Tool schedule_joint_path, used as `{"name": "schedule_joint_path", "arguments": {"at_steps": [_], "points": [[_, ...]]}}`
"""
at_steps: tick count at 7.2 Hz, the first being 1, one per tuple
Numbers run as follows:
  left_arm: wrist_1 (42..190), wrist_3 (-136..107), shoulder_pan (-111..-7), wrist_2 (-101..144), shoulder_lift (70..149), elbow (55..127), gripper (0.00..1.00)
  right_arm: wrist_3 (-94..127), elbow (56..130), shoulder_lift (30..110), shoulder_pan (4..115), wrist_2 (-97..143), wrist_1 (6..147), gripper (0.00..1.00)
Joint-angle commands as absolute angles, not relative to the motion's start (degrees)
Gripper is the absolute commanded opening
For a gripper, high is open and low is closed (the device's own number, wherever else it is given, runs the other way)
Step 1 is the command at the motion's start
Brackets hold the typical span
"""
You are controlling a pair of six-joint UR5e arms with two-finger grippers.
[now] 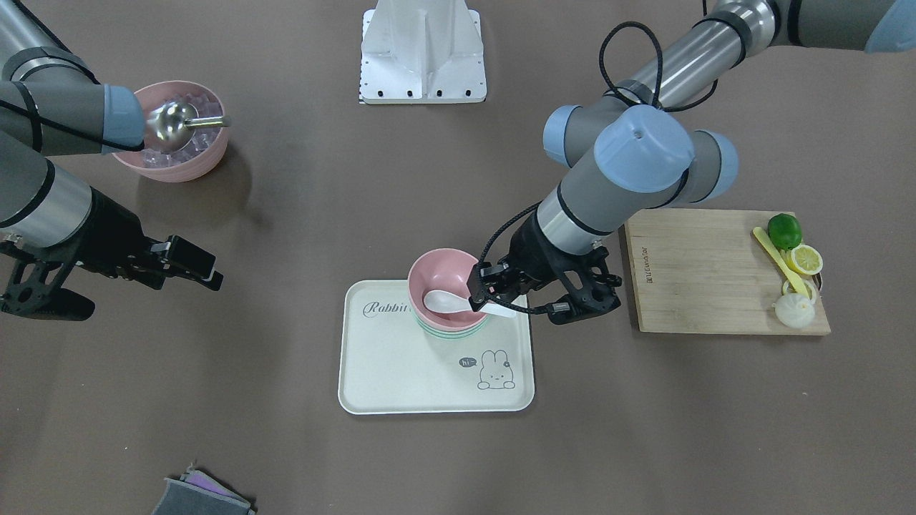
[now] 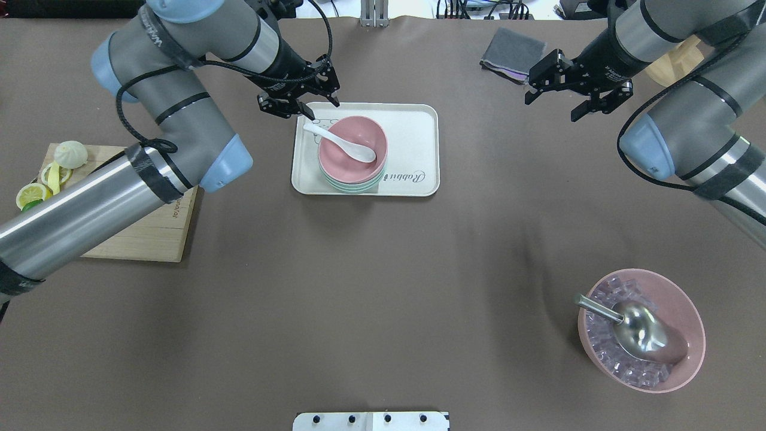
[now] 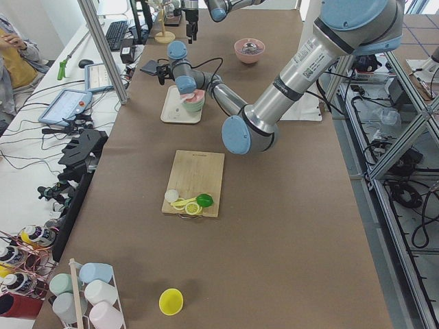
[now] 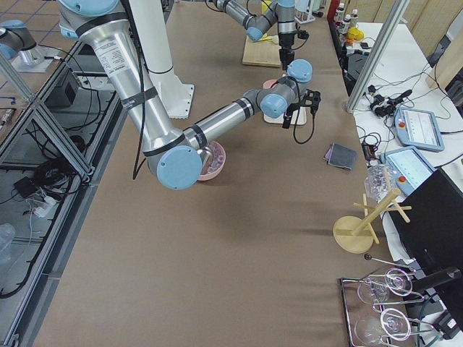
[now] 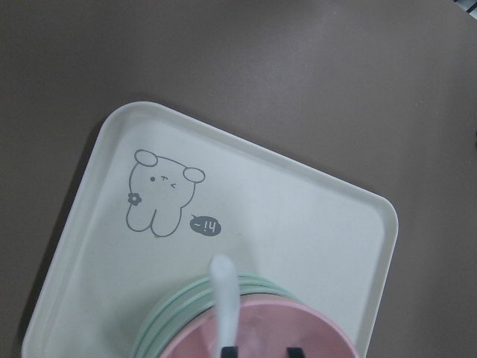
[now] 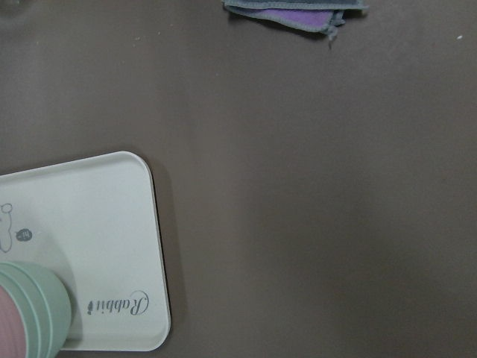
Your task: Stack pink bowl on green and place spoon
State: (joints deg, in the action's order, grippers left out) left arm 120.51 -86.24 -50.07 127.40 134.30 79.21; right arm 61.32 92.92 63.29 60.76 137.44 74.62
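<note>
bench (image 2: 383,269): brown, carries everything.
left arm (image 2: 173,114): reaches from the robot's left over the cutting board (image 2: 149,239) to the tray's far left corner, wrist pitched down.
right arm (image 2: 688,126): folded back on the robot's right, wrist held high over bare bench, well apart from the tray and near the grey cloth (image 2: 511,54).
tray (image 2: 413,143): cream with a rabbit print, flat on the bench. The bowl stack sits on its left half in the overhead view.
ice bowl (image 2: 694,335): larger pink bowl of clear cubes with a metal scoop (image 2: 643,335), near right of the bench, well apart.
pink bowl (image 2: 365,131): upright, nested on top of the green bowl.
green bowl (image 2: 350,188): under the pink one, only green rims show.
left gripper (image 2: 322,108): just over the spoon's handle end. The wrist view shows its fingertips spread wider than the handle, so it is not clamping.
right gripper (image 2: 553,108): jaws wide apart, holding nothing.
spoon (image 2: 341,142): white, scoop end inside the pink bowl, handle lying across the rim and sticking out over the tray. Its tip is right at the left gripper's fingers.
</note>
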Motion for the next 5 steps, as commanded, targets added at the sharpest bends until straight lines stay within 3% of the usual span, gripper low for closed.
{"name": "schedule_joint_path", "arguments": {"at_steps": [1, 4, 5], "points": [[117.78, -78.82, -58.14, 134.53, 125.82, 86.03, 0.98, 52.54, 92.73, 67.73, 65.01, 137.46, 74.88, 1.0], [117.33, -36.01, -67.72, 134.38, 103.88, 92.97, 0.98, 28.9, 90.97, 77.04, 75.03, 137.55, 76.64, 1.0], [117.16, -22.9, -72.11, 133.95, 98.32, 92.29, 0.98, 20.48, 89.23, 79.43, 79.23, 137.46, 77.08, 1.0]]}}
